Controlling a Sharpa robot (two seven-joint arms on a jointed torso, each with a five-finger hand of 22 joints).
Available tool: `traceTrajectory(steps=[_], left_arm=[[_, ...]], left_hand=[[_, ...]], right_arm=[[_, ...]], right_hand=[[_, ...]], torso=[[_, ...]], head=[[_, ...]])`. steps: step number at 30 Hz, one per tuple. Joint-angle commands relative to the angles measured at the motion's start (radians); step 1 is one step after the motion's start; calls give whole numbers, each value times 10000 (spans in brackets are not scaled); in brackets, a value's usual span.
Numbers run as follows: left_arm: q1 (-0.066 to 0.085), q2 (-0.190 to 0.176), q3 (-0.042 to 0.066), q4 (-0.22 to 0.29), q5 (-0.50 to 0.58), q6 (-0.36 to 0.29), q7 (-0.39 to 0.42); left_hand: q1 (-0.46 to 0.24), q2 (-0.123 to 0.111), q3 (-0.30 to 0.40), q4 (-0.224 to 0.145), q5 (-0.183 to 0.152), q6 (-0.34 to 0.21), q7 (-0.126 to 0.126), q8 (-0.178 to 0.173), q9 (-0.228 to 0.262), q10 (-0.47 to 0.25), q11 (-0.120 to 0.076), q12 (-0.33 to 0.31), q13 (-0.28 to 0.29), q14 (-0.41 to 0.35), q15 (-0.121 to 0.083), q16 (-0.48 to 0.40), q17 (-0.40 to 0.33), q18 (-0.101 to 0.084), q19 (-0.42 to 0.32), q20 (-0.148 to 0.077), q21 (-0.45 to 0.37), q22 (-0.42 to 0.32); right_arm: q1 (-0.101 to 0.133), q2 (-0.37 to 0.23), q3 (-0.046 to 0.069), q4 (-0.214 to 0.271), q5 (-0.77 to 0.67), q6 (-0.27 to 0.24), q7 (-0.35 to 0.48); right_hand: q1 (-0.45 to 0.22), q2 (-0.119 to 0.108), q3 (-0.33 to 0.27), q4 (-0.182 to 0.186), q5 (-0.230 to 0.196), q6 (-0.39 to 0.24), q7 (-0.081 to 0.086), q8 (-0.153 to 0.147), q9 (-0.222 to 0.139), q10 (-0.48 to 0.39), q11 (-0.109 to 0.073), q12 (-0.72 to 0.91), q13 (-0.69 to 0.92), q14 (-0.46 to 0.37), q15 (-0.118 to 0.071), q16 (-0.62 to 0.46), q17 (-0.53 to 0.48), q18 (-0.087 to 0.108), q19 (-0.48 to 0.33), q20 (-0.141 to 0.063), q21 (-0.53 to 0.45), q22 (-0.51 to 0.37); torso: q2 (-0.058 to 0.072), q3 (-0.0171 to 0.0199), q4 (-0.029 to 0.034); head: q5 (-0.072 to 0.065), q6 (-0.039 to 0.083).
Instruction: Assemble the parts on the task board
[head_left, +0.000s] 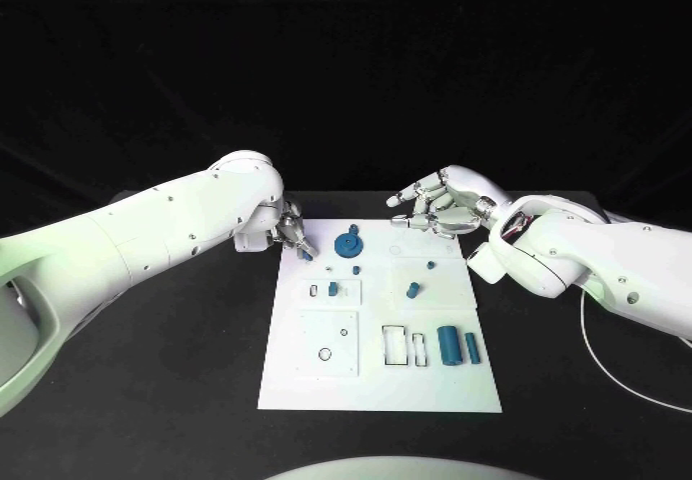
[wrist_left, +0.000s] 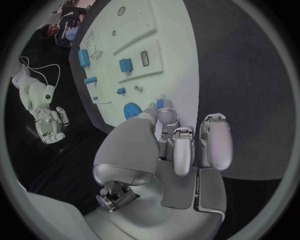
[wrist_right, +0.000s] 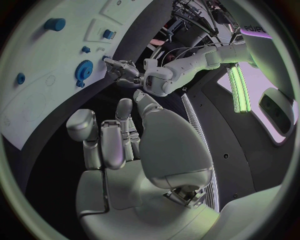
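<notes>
The left hand (head_left: 289, 236) pinches a small blue part (wrist_left: 160, 103) at the board's (head_left: 378, 385) far left corner, beside the gear (head_left: 348, 243). A loose pinch could drop it. The right hand (head_left: 440, 208) hovers open, holding nothing.

Task board (head_left: 378, 390) mid-table, gear (head_left: 348, 244) at its far end, cylinders (head_left: 450, 345) near right.

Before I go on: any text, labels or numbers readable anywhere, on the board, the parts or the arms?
"arpa": end of a cut-off word on the right arm's white shell, right wrist view; the rest is out of frame.
Task board: black outlines only, no lettering.
Blue gear and other blue parts: none legible.
</notes>
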Motion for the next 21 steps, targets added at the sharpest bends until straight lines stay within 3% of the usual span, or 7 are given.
traceTrajectory(steps=[1, 2, 3, 5, 11, 15, 21], left_arm=[[-19, 22, -13, -20, 151, -149, 155], [-19, 20, -15, -22, 174, -143, 158], [-20, 11, -22, -22, 230, -108, 169], [-20, -10, -29, -8, 286, -53, 176], [-23, -294, -49, 347, 571, -145, 236], [-31, -747, -56, 1052, 714, -743, 399], [-116, -1700, -67, 2688, 836, -1891, 915]], left_hand=[[-247, -292, 1584, -855, 48, -5, 24, 109, 77, -35, 43, -75, -51, 1033, 44, 30, 2634, 27, 256, 4, -44, 1146], [-260, -312, 1656, -870, 53, -7, 17, 112, 80, -36, 47, -78, -56, 1033, 39, 30, 2634, 26, 257, 8, -44, 1148], [-649, -579, 2471, -908, 42, 15, 61, 188, 141, -17, 61, -71, -90, 1033, 68, 30, 2634, 25, 260, 15, -52, 1165], [-767, -807, 2839, -1044, 27, -25, 38, 213, 172, -13, 65, -72, -110, 1033, 58, 30, 2634, 23, 261, 27, -58, 1171], [-1262, -1240, 4104, -1425, 216, 13, 23, 387, 311, 47, 64, -84, -193, 1033, 50, 30, 2634, 25, 266, 30, -82, 1197], [-1491, -1433, 4485, -1590, 513, 78, -2, 471, 368, 170, 36, 19, -115, 1033, 31, 30, 2634, 13, 297, 14, -35, 1249], [-1678, -1631, 4762, -1752, 700, 177, -49, 537, 403, 319, -6, 132, -19, 1033, 2, 30, 2634, -7, 341, -12, 42, 1322]], right_arm=[[-7, 6, 0, 7, -89, 176, 38], [-7, 6, 0, 7, -89, 180, 36], [-8, 6, -1, 7, -90, 192, 32], [-8, 5, -1, 9, -92, 205, 29], [-8, -1, -4, 16, -96, 240, 21], [-8, -16, -6, 21, -97, 247, 21], [-12, -38, -13, 8, -97, 253, 19]], right_hand=[[14, 79, 30, 22, 51, 73, -1, 64, 5, -22, -18, 20, -16, 293, 17, -21, -10, 109, -76, 12, -53, -9], [14, 79, 30, 22, 51, 73, -1, 64, 5, -22, -18, 20, -16, 293, 17, -21, -10, 109, -76, 12, -53, -9], [14, 79, 30, 22, 51, 73, -1, 64, 5, -22, -18, 20, -16, 293, 17, -21, -10, 109, -76, 12, -53, -9], [14, 79, 30, 22, 51, 73, -1, 64, 5, -22, -18, 20, -16, 293, 17, -21, -10, 109, -76, 12, -53, -9], [14, 79, 30, 22, 51, 73, -1, 64, 5, -22, -18, 20, -16, 293, 17, -21, -10, 109, -76, 12, -53, -9], [35, 90, 40, 16, 57, 73, 1, 64, 5, -5, -16, 67, 13, 294, 16, -26, -10, 109, -74, 10, -62, -17], [35, 90, 40, 16, 57, 73, 1, 64, 5, -5, -16, 67, 13, 294, 16, -26, -10, 109, -74, 10, -62, -17]], torso=[[-8, -2, 2], [-10, 0, 3], [-12, 1, 3], [-9, -1, 0], [-9, 4, -4], [-10, 10, -7], [-10, 11, 18]], head=[[13, -14], [13, -17], [17, -16], [27, -23], [41, -4], [43, -9], [35, -10]])
